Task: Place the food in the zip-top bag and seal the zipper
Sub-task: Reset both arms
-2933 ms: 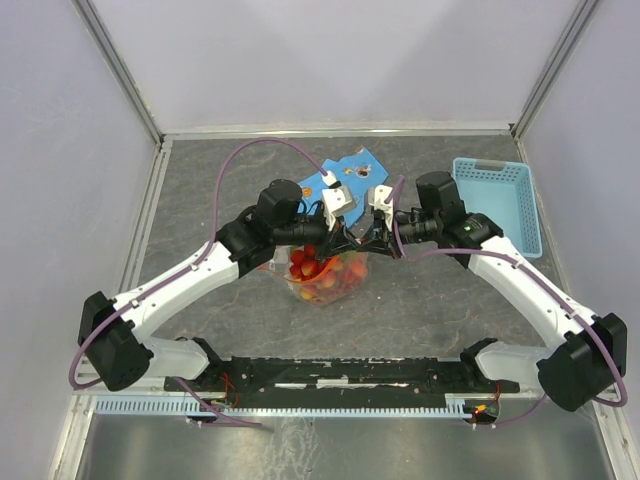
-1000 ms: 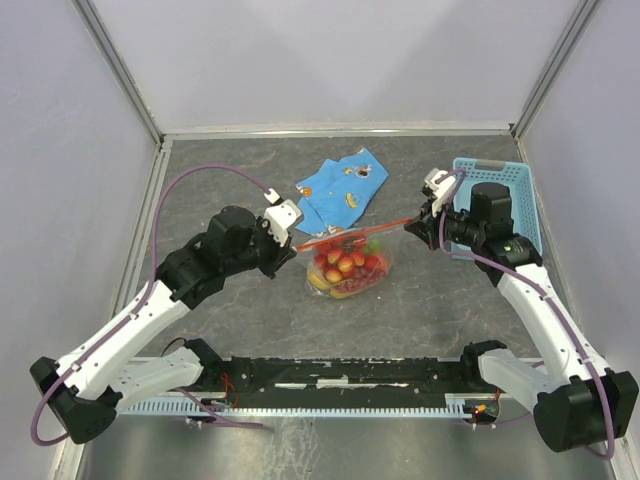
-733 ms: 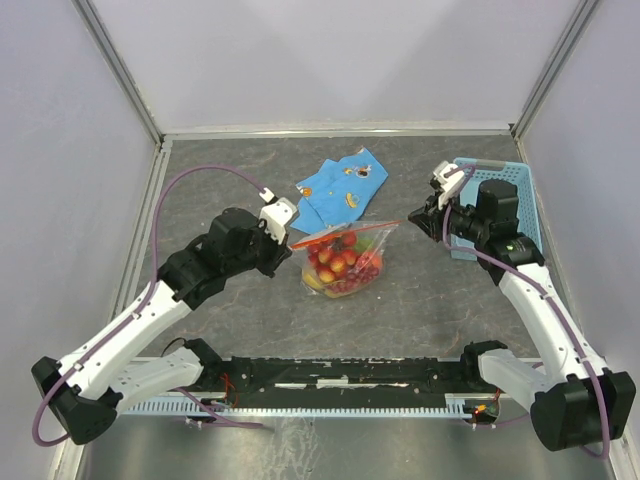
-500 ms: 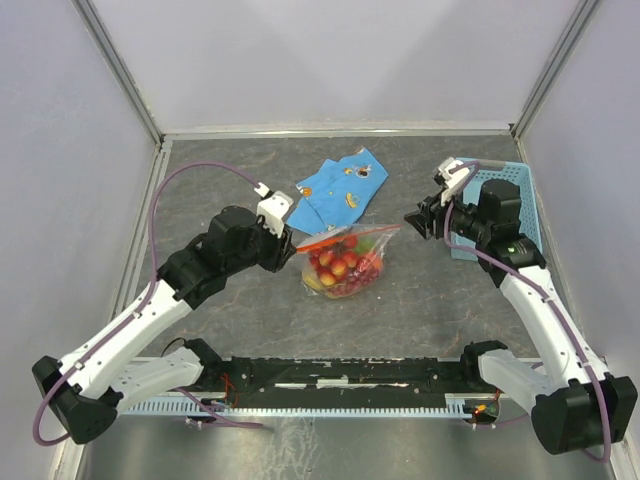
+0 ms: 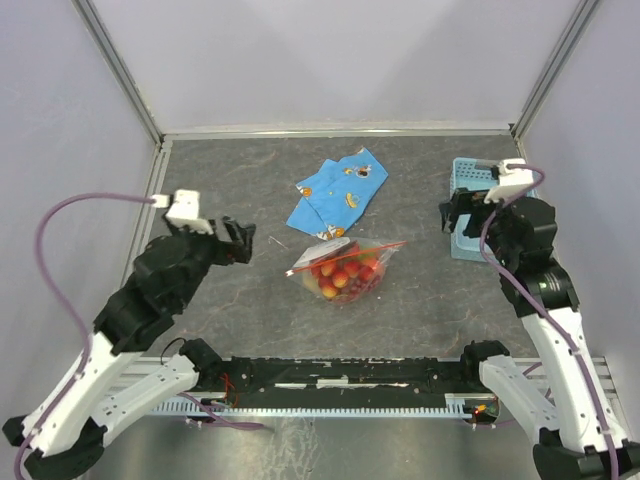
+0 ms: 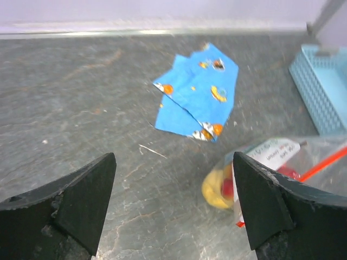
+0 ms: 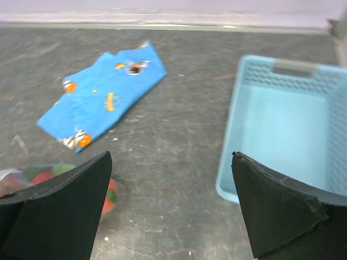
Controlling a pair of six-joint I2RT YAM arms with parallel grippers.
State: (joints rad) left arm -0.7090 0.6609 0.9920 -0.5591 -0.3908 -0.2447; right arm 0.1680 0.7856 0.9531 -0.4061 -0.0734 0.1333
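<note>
The zip-top bag (image 5: 345, 268) lies on the table's middle, free of both grippers, with the food (image 5: 338, 279) inside: round red-and-yellow fruits, a yellow lemon (image 6: 217, 189) and something green. Its zipper (image 5: 350, 257) shows as one thin red-orange line across the bag's top edge. My left gripper (image 5: 238, 243) hangs open to the left of the bag, raised and apart from it. In the left wrist view the left gripper (image 6: 173, 211) has bare table between its fingers and the bag (image 6: 271, 162) by the right finger. Near the basket my right gripper (image 5: 455, 215) (image 7: 171, 211) is open and empty.
A blue patterned cloth (image 5: 335, 192) lies behind the bag. A light-blue plastic basket (image 5: 478, 232) stands at the right, just under my right gripper, and looks empty in the right wrist view (image 7: 282, 124). Metal rails and walls bound the table.
Both grippers opened and let go of the bag's zipper ends. Both arms drew back outward and up, the left further left, the right toward the basket. The bag settled on the table.
</note>
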